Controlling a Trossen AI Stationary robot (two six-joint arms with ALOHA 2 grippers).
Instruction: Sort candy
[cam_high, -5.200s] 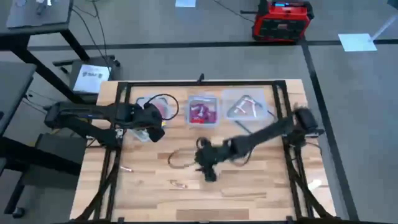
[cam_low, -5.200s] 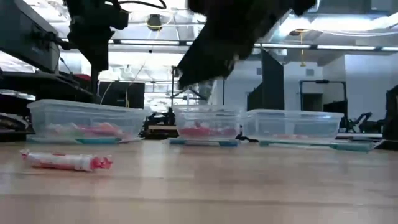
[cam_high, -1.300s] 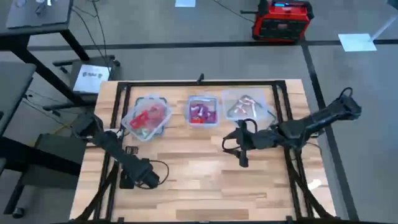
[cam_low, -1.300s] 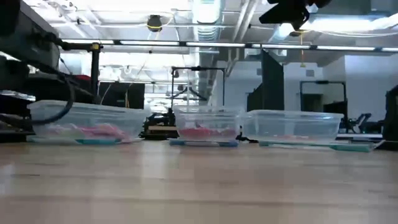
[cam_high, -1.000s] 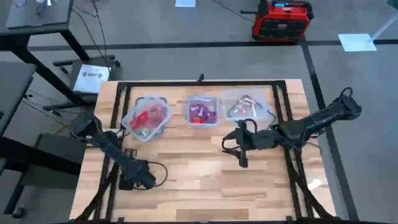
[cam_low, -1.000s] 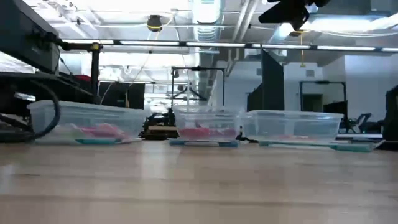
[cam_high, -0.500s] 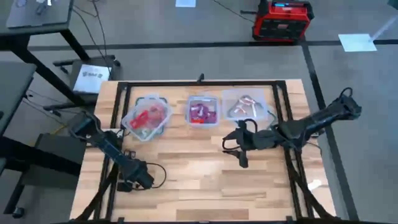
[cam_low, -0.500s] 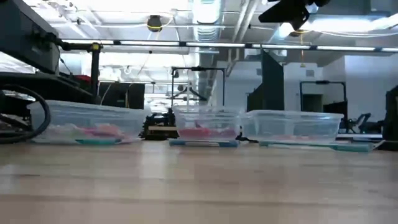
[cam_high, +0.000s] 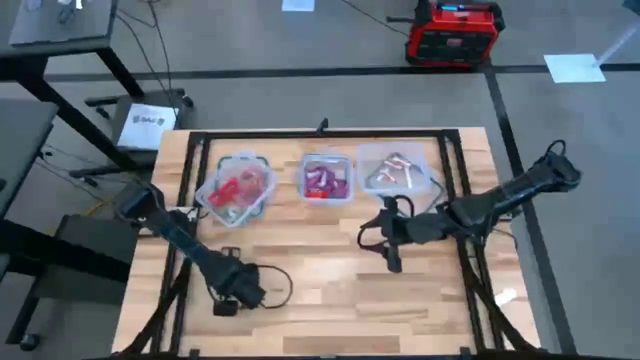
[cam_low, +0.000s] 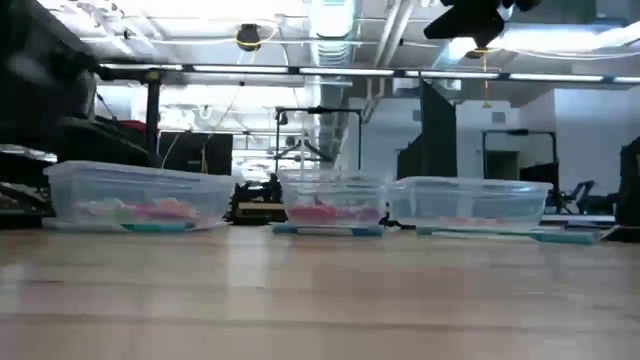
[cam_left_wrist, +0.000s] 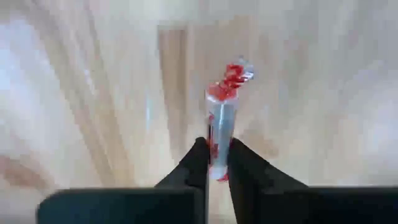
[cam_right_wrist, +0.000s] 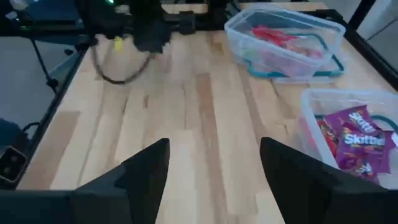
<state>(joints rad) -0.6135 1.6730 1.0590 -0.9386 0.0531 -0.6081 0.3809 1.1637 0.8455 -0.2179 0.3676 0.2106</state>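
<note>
A: Where is the left tool (cam_high: 228, 306), and what is gripped by it?

B: It is found low over the wooden surface (cam_high: 330, 290), toward the near left corner. Its two dark fingers (cam_left_wrist: 198, 163) are seen pressed together on a small wrapped candy stick with a clear body and a twisted red end (cam_left_wrist: 222, 121), which juts out past the fingertips.

A: And the right tool (cam_high: 393, 262)?

B: It is held above the middle of the surface, right of centre, near the tubs. Its fingers (cam_right_wrist: 146, 167) are spread wide and nothing is held between them.

A: Where is the rest of the candy kept?

B: Three clear rectangular plastic tubs with bluish rims are lined up along the far edge. Red and pink pieces are seen in the left tub (cam_high: 236, 187), purple packets in the middle tub (cam_high: 326, 178), and a few pale pink pieces in the right tub (cam_high: 398, 169). In the low view the three tubs are seen side by side.
</note>
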